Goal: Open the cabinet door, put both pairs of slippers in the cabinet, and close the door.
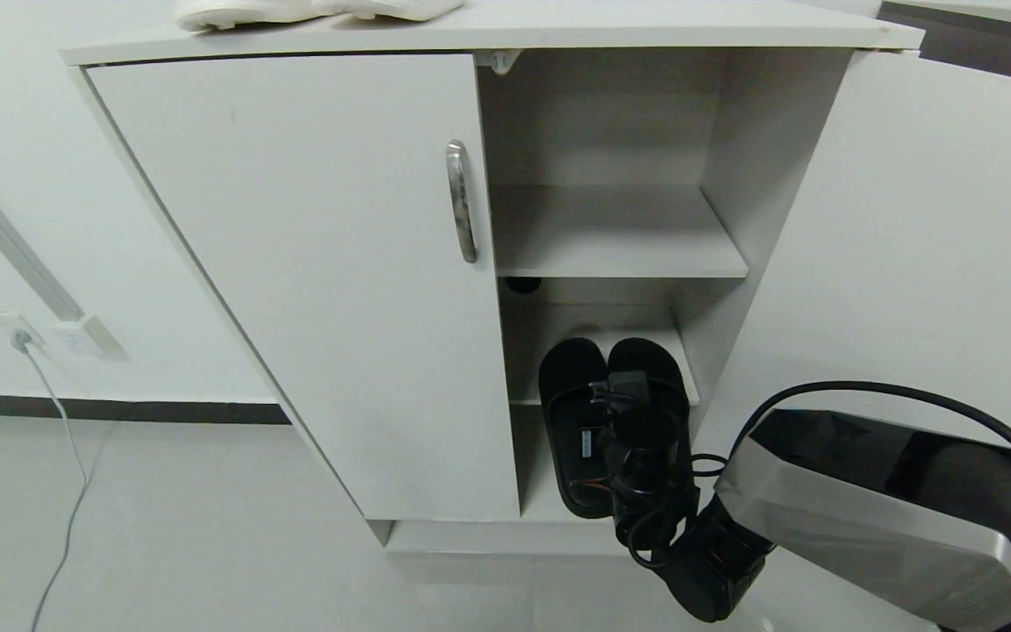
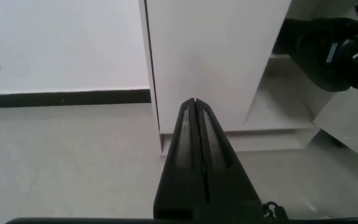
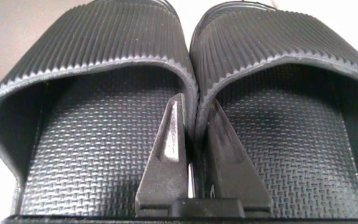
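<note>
The right claw [image 3: 194, 149] is clamped on a pair of black ribbed rubber slippers [image 3: 104, 81], its two fingers [image 3: 169, 155] pinching the touching inner edges of the straps, one slipper on either side of it. Ahead of this claw the slippers' toes reach into the open right half of the white cabinet [image 1: 488, 35], at the lower shelf [image 1: 685, 373]; whether they rest on it cannot be told. Above the claw is the upper shelf [image 1: 620, 233], and just beside it the swung-open right door [image 1: 909, 246]. The left claw [image 2: 195, 106] has its fingers pressed together, holding nothing, over the pale tiled floor [image 2: 73, 162]; ahead of it stands the closed left door [image 1: 295, 263] with a curved metal handle [image 1: 462, 202]. Farthest, well above both claws, a pair of white slippers [image 1: 295, 9] lies on the cabinet's top.
</note>
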`<state>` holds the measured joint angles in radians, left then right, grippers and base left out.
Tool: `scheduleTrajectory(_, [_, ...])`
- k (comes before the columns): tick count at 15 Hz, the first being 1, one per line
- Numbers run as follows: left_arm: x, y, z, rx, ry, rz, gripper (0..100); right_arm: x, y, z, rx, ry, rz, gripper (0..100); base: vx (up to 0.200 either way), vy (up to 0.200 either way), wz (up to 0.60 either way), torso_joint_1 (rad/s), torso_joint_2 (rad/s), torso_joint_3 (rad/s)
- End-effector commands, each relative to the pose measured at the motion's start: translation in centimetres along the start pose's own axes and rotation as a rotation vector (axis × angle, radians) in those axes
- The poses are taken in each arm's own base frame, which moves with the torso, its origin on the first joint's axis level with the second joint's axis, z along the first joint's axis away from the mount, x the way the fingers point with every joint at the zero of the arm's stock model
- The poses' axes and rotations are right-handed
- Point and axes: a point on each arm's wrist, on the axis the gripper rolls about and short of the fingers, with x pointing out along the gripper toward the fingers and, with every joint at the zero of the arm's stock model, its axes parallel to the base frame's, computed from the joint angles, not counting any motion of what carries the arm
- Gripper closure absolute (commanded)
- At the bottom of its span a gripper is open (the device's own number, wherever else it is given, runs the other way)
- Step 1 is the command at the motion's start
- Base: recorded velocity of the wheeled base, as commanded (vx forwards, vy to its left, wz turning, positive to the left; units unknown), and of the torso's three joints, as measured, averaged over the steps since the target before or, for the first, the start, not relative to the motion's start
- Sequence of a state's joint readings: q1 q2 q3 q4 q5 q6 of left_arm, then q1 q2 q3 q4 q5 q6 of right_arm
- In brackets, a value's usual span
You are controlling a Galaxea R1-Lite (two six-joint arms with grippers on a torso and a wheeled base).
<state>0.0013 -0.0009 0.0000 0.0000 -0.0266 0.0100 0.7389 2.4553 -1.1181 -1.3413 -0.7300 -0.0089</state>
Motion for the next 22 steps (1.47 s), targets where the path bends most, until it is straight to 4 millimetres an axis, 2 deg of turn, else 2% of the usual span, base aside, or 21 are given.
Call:
scheduleTrajectory(1, [0.0,0.0,0.0,-0.001,0.001,0.001,100,0.0,0.0,0.2,0.002,-0.003,-0.001,100,0.000,0.000,0.00,0.000,0.00,0.000])
scheduleTrajectory(7, [0.0,0.0,0.0,-0.001,0.001,0.001,100,0.8,-0.2,-0.1,-0.016,0.015,0.000,100,0.000,0.000,0.00,0.000,0.00,0.000])
scheduleTrajectory(13, [0.0,0.0,0.0,-0.001,0.001,0.001,100,6.1,-0.6,0.1,-0.045,0.065,-0.002,100,0.000,0.000,0.00,0.000,0.00,0.000])
scheduleTrajectory(17, [0.0,0.0,0.0,-0.001,0.001,0.001,100,7.4,0.0,0.1,-0.046,0.070,-0.005,100,0.000,0.000,0.00,0.000,0.00,0.000])
scheduleTrajectory(18, [0.0,0.0,0.0,-0.001,0.001,0.002,100,8.4,0.7,0.9,0.001,0.088,0.009,100,0.000,0.000,0.00,0.000,0.00,0.000])
scheduleTrajectory(22, [0.0,0.0,0.0,-0.001,0.001,0.001,100,10.9,1.2,1.2,0.057,0.080,0.004,100,0.000,0.000,0.00,0.000,0.00,0.000])
